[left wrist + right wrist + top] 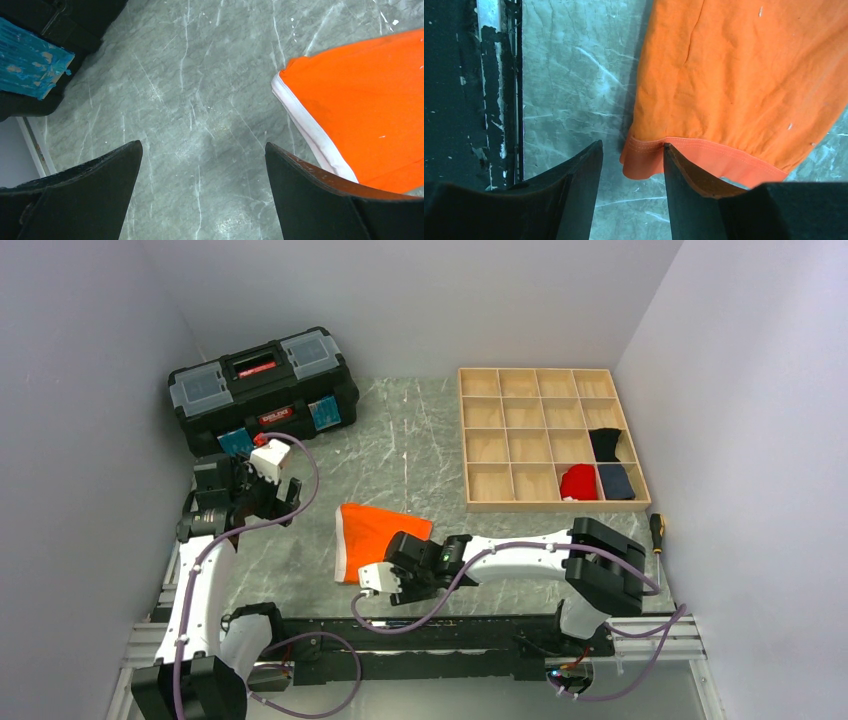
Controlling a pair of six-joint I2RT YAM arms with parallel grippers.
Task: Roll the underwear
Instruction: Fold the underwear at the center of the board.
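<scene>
Right end effector is being held slightly apart over the tabletop, a hem corner of the underwear lying between its fingers, unclamped. Left end effector is being held wide apart, underwear at its right.

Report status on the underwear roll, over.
Left gripper open, over table beside underwear. Right gripper open, astride its hem corner. Underwear flat, unrolled. Toolbox, tray apart.

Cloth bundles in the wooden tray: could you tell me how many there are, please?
3. The red bundle lies in the nearest row's third cell, the navy bundle in the corner cell beside it, the black bundle just behind the navy. None seems hidden.
</scene>
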